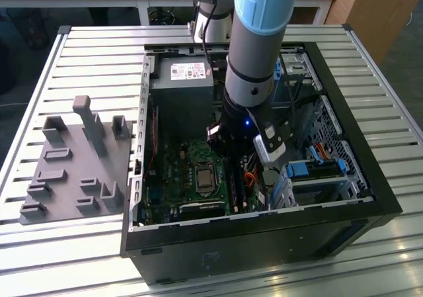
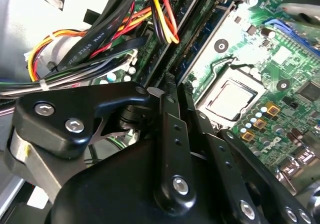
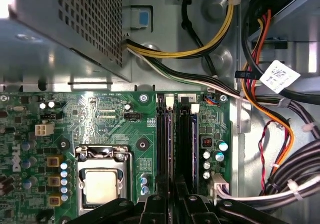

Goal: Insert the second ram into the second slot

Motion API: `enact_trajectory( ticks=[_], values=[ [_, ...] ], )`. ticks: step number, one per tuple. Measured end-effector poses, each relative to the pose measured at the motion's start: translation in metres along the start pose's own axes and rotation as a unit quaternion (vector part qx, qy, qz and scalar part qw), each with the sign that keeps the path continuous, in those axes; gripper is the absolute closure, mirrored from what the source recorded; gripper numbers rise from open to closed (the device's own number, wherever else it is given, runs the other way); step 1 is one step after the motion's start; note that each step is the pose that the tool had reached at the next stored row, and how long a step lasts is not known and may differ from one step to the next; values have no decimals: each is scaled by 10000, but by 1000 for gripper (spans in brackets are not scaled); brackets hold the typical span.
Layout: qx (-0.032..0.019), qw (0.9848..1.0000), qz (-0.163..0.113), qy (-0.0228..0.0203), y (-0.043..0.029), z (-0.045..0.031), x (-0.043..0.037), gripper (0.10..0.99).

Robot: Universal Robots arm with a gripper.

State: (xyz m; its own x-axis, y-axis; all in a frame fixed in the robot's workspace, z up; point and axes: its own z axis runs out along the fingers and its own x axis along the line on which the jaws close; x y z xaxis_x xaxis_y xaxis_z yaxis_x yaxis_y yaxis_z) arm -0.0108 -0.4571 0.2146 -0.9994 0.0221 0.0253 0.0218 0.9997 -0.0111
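Robot arm (image 1: 254, 59) with the grey-and-light-blue sleeve is down inside the open black computer case (image 1: 264, 244), which sits on the slatted metal table (image 1: 86, 52). Its head is low over the green motherboard (image 1: 178, 171), toward the exterior view's right of the square silver processor socket (image 1: 205, 176).

Gripper (image 3: 174, 198) is black with bolted linkage arms, and both wrist views look along it (image 2: 178, 93). Claw is narrow: the fingertips (image 2: 170, 90) stand close together with only a slim gap. The top edge of the second ram (image 3: 171, 144), a thin dark stick with a bluish edge, runs straight into that gap. Reads as pinched on the stick, but the contact itself is hidden by the fingers.

The stick stands on edge in one of four long parallel black memory slots (image 3: 187, 144), which lie side by side just beside the socket (image 3: 100, 184). White latches sit at the slots' far ends. Can't tell whether the stick is fully seated.

A bundle of yellow, orange, red and black cables (image 3: 280, 134) runs along the case wall on the slots' other side, near but apart from the gripper. The perforated grey power supply box (image 1: 185, 92) is at the far end of the case.

A grey moulded fixture plate with upright pegs (image 1: 73, 171) lies on the table at the exterior view's left, close beside the case.
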Motion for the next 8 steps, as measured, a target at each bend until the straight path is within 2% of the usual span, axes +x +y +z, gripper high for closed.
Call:
enact_trajectory(
  ticks=[6,8],
  values=[
    [0,10000,0,0,-1,-133,3,878],
    [3,10000,0,0,1,-155,3,878]
  ],
)
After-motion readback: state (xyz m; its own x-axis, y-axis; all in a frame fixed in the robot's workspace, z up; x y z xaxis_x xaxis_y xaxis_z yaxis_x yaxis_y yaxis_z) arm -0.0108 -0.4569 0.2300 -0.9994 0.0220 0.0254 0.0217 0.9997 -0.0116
